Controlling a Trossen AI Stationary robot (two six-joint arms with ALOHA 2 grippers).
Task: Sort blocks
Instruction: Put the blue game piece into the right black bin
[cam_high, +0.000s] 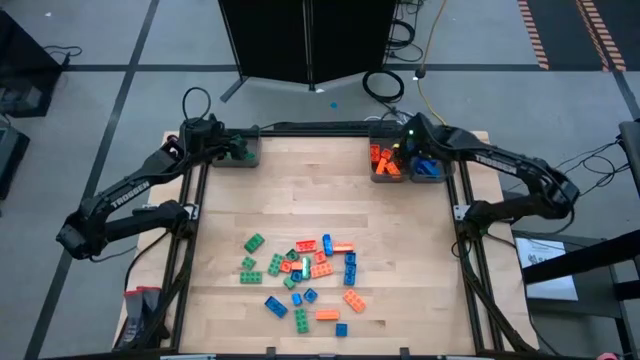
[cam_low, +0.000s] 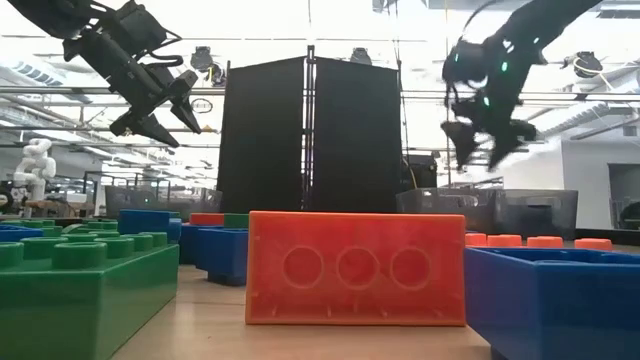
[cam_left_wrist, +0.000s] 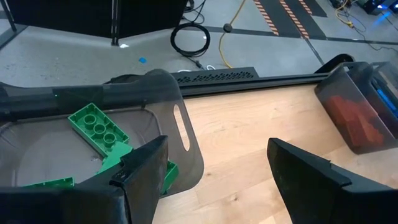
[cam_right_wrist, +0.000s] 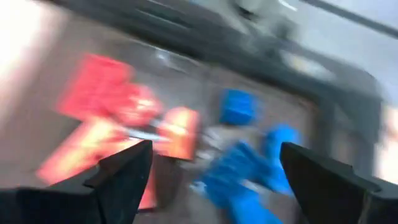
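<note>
Small studded green, orange and blue blocks (cam_high: 305, 270) lie scattered across the near middle of the wooden surface (cam_high: 320, 200). At the far edge, one grey bin (cam_high: 240, 152) holds green pieces; two others (cam_high: 405, 165) hold orange and blue. The left gripper (cam_high: 232, 148) and right gripper (cam_high: 408, 150) hover over these bins, jaws open, empty.

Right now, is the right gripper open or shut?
Open: the right gripper shows its fingers spread wide, nothing between them, above the orange and blue bins.
</note>
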